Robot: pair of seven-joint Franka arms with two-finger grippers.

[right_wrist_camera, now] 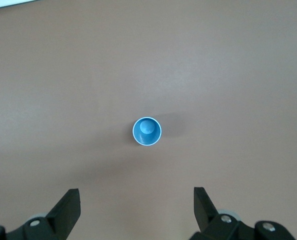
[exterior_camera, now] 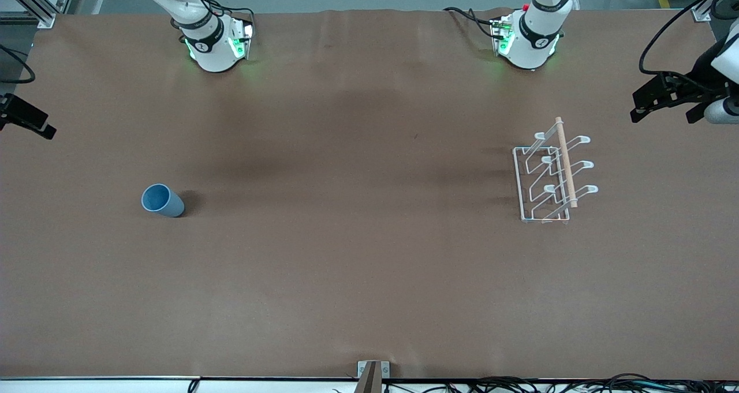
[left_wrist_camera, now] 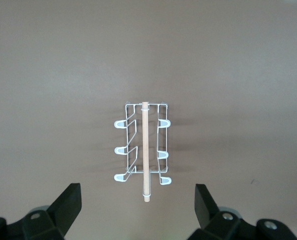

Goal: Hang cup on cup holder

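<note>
The light-blue cup [exterior_camera: 162,201] stands upright with its mouth up toward the right arm's end of the table, and it also shows straight below in the right wrist view [right_wrist_camera: 147,131]. High over it hangs my right gripper [right_wrist_camera: 136,194], open and empty. The white wire cup holder [exterior_camera: 552,176] with its wooden rod [exterior_camera: 566,162] stands toward the left arm's end. My left gripper [left_wrist_camera: 138,192] hangs open and empty high over the cup holder [left_wrist_camera: 143,150], well apart from it. No cup hangs on the prongs.
A brown cloth [exterior_camera: 358,254] covers the table. The two arm bases [exterior_camera: 215,41] [exterior_camera: 528,38] stand at its edge farthest from the front camera. A small bracket [exterior_camera: 373,373] sits at the nearest edge, with cables along it.
</note>
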